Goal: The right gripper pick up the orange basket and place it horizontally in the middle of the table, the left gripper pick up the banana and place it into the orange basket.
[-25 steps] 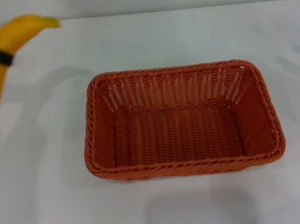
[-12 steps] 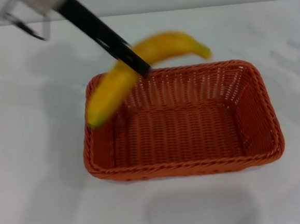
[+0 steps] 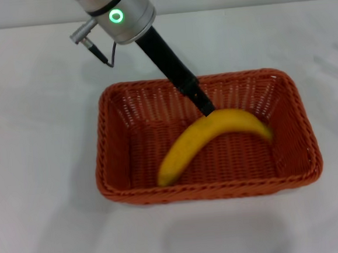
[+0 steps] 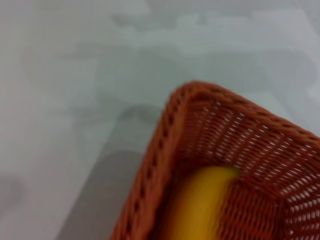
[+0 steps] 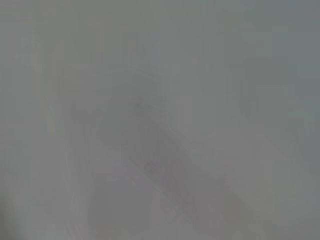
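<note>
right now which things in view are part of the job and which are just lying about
Job: left gripper, at the banana inside the orange basket on the table.
Lying about: nothing else is in view. The right gripper is not visible.

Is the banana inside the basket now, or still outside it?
Inside. In the head view the banana lies within the orange basket, curved across its floor, with the left hand at its middle. The left wrist view shows it against a basket corner.

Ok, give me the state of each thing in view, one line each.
orange basket: upright on the table, lying lengthwise, holding the banana.
banana: inside the basket, left claw at its upper side.
left claw: lowered into the basket, touching the banana.
table: white, bearing the basket.
</note>
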Robot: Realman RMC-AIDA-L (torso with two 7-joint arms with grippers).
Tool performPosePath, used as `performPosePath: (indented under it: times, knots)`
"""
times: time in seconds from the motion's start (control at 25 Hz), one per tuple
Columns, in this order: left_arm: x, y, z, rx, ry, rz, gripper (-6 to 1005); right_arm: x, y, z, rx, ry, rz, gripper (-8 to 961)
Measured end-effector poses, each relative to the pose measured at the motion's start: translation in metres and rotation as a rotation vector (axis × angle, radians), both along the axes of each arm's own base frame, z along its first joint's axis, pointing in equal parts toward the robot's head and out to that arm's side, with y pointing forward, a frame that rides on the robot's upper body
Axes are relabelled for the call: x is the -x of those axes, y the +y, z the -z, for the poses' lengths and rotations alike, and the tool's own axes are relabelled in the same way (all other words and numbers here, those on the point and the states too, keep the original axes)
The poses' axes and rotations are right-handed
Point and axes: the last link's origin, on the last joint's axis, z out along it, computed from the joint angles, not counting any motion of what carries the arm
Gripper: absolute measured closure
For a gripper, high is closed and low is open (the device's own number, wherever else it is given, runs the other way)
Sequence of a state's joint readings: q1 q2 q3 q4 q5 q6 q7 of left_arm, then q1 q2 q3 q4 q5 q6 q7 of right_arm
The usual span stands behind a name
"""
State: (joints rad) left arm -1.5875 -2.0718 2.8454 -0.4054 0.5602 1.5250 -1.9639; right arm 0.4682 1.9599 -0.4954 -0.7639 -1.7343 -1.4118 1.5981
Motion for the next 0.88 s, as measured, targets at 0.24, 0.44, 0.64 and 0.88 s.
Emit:
performPosePath:
  times: [0.24, 0.44, 0.64, 0.88]
  knots:
    - [-0.001, 0.014, -0.011, -0.094, -0.026, 0.001, 236, -0.009, -0.002, -0.021, -0.044, -0.04, 0.012, 212]
    - [0.006, 0.039, -0.054, -0.328, -0.261, -0.033, 143, -0.024, -0.011, -0.042, -0.169, -0.09, 0.016, 212]
    - [0.06, 0.047, -0.112, -0.655, -0.579, -0.04, 107, -0.032, -0.015, -0.052, -0.253, -0.124, 0.024, 212]
    - [0.147, 0.006, -0.156, -1.009, -0.939, 0.034, 106, -0.046, -0.021, -0.061, -0.331, -0.138, 0.062, 212]
